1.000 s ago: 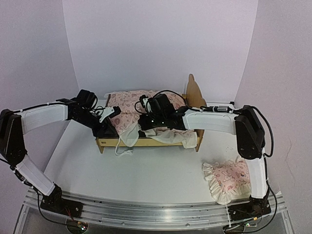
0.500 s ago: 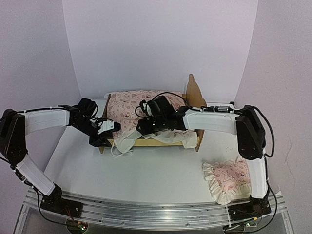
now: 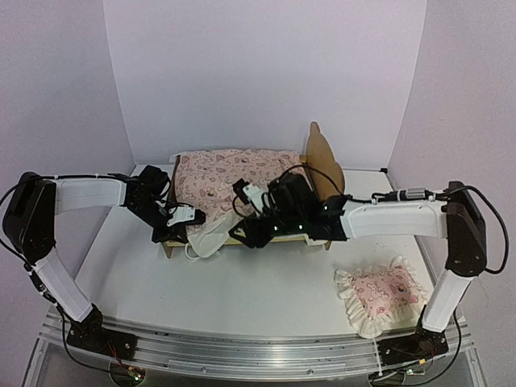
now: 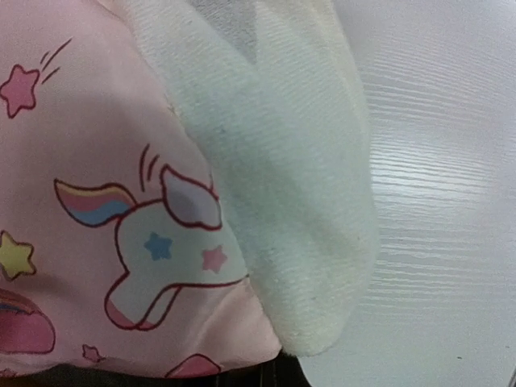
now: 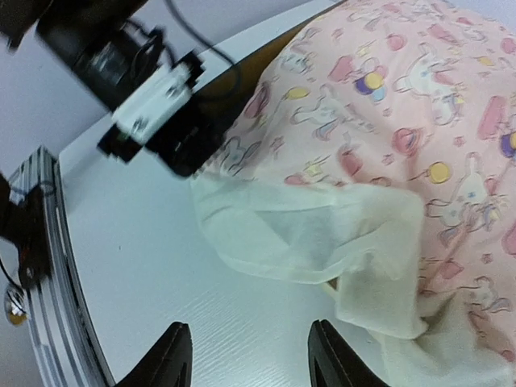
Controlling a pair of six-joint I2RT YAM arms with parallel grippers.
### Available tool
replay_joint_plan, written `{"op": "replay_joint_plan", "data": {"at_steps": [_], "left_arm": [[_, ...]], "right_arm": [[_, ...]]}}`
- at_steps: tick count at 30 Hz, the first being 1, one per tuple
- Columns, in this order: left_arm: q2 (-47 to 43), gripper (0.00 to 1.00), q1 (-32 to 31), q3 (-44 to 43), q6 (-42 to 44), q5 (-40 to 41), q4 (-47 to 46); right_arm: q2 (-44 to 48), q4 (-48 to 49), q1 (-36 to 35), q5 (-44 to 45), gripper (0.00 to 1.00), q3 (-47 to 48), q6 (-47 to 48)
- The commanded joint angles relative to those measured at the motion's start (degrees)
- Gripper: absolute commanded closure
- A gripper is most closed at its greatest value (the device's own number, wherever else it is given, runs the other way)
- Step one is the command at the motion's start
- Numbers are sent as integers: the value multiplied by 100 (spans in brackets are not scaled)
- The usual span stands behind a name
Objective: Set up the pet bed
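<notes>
Top: pet bed (image 3: pixel 322 161) stands centre-rear on table (image 3: pixel 242 282), pink cushion (image 3: pixel 222 173) on it. Left gripper (image 3: pixel 187 219) at cushion's near-left corner.
Left wrist: cushion fabric and bare table in view; cannot tell jaw state.
Right wrist: right gripper (image 5: pixel 250 363) jaws spread, empty, over table.

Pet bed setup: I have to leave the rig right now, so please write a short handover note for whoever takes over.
Left claw: at the bed's near left corner, against the mattress cushion's edge; grip unclear.
Right claw: open, empty, off the bed's near side, facing the cream ruffle.
Pet bed: on the table, cushion laid on it, ruffle spilling over the near left rail.
Pillow: on the table by the right arm's base.
To do: probably straighten the cushion, then place the pillow.
</notes>
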State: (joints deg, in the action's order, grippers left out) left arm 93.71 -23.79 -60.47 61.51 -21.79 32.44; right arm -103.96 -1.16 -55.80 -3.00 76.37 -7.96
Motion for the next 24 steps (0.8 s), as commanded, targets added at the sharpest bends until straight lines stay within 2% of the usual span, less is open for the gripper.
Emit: {"op": "replay_joint_plan", "data": {"at_steps": [1, 4, 8, 11, 19, 24], "left_arm": [[168, 100, -35, -663, -453, 10, 661], [269, 100, -88, -1470, -981, -330, 1396], [339, 100, -180, -2338, -1482, -711, 2083], [387, 100, -183, -2745, -1758, -955, 2471], [436, 100, -231, -3102, -2350, -1452, 2720], [502, 100, -238, -3255, -2524, -1586, 2729]], "right_arm": [[187, 2308, -431, -132, 53, -1338, 1120], [-152, 3393, -620, 60, 58, -1621, 1400], [-974, 4807, -731, 306, 60, -1691, 1311], [-1677, 5799, -752, 737, 65, -1489, 1020], [-2894, 6456, -754, 2143, 67, -326, 915], [-3321, 6561, -755, 2347, 66, 118, 868]]}}
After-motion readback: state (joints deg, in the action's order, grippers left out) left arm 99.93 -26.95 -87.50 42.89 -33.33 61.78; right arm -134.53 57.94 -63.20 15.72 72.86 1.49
